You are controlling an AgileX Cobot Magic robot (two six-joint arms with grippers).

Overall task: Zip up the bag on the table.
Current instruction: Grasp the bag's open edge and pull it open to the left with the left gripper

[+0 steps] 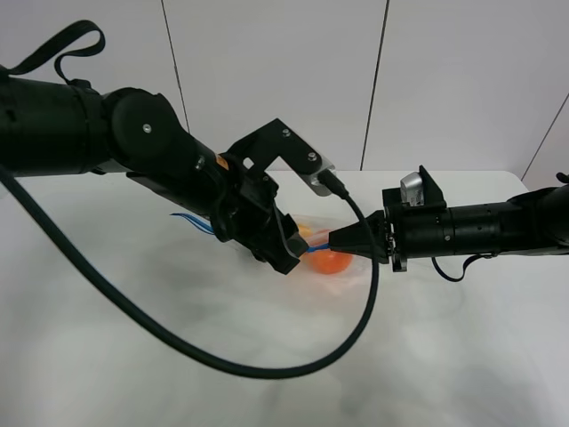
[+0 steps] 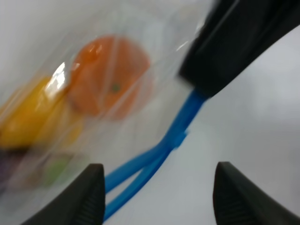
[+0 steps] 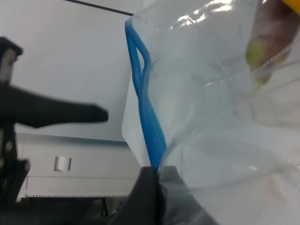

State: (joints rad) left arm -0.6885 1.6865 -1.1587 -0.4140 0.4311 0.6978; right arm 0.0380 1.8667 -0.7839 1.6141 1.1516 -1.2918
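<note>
The picture is blurred. The left hand point(image 2: 157, 199) is spread wide, its two dark fingertips point(image 2: 91, 194) at the frame's edge with white table point(image 2: 258, 136) showing between them. Mid-frame, the bag's point(image 2: 161, 51) blue zipper point(image 2: 180, 126) comes out of the black right hand point(image 2: 197, 84), which pinches it. The zipper then splits into two strands that run beside one fingertip. An orange point(image 2: 110, 77) and a yellow fruit point(image 2: 33, 112) show through the clear plastic.

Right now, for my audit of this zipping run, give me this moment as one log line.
left fingers: open, by parted blue zipper strip | right fingers: shut on that strip | bag: not fully zipped, orange inside
</note>
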